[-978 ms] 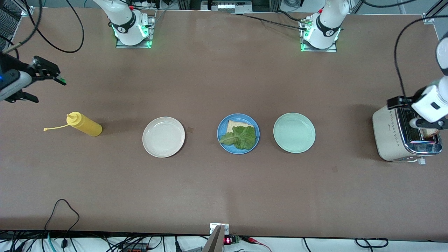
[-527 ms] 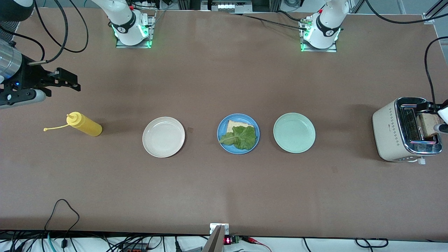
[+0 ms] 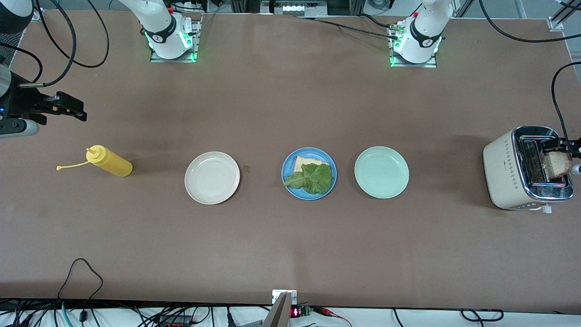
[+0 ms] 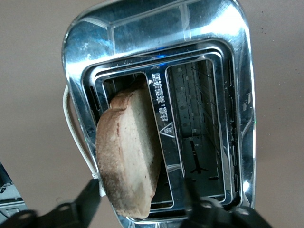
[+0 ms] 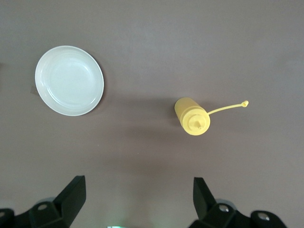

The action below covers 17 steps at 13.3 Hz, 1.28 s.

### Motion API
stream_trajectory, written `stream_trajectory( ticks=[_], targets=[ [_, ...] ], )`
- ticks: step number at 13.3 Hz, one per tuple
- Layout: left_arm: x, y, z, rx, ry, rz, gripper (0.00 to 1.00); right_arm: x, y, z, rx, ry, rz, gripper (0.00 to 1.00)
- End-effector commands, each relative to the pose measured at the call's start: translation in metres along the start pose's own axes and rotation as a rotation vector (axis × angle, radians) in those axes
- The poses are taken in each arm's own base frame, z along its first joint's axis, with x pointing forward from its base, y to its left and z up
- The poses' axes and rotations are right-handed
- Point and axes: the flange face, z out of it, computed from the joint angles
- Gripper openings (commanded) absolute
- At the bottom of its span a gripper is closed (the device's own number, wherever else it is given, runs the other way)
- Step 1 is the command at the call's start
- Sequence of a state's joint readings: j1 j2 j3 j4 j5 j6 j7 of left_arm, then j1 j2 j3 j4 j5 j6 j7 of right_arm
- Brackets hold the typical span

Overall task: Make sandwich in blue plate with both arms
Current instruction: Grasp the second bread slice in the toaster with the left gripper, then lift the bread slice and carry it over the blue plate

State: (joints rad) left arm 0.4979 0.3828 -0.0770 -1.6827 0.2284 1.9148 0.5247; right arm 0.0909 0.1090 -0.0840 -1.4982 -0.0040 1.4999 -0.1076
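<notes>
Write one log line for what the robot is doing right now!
left gripper: closing on bread slice in toaster | right gripper: open, above mustard bottle | blue plate: bread, lettuce

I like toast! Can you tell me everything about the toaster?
The toaster is cream-white with a shiny chrome top and two slots. It stands on the brown table at the left arm's end. One slot is empty; from the other a browned bread slice leans out, with the left gripper around it, above the toaster.
</notes>
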Motion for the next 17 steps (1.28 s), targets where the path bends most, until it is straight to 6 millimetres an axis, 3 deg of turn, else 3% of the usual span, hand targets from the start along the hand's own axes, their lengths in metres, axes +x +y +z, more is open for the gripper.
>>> stream_trajectory(
  ticks=[1,3,6,8,10,12,15,17],
  targets=[
    [0.003,-0.004,-0.009,-0.009,0.015,0.023,0.03,-0.009,0.018,-0.001,0.005,-0.028,0.041,1.0],
    [0.003,-0.003,-0.011,-0.008,0.017,0.025,0.0,-0.006,0.019,-0.001,0.003,-0.019,0.039,1.0],
    [0.006,-0.002,-0.031,0.011,0.04,0.025,0.0,0.006,0.023,-0.02,-0.009,0.026,0.051,1.0],
    [0.0,0.005,-0.073,0.004,0.011,0.024,0.0,0.004,0.019,-0.026,-0.01,0.039,0.054,1.0],
    [0.002,0.034,-0.116,-0.044,-0.057,0.043,0.0,0.001,0.026,-0.026,-0.006,0.03,0.072,1.0],
    [0.015,0.093,-0.143,-0.086,-0.129,0.145,0.0,0.002,0.032,-0.02,-0.014,0.016,0.079,1.0],
    [0.045,0.202,-0.157,-0.12,-0.159,0.216,0.0,0.006,0.032,-0.016,-0.011,0.021,0.075,1.0],
    [0.066,0.296,-0.156,-0.258,-0.174,0.119,0.0,0.01,0.029,-0.013,-0.016,0.021,0.062,1.0]
  ],
)
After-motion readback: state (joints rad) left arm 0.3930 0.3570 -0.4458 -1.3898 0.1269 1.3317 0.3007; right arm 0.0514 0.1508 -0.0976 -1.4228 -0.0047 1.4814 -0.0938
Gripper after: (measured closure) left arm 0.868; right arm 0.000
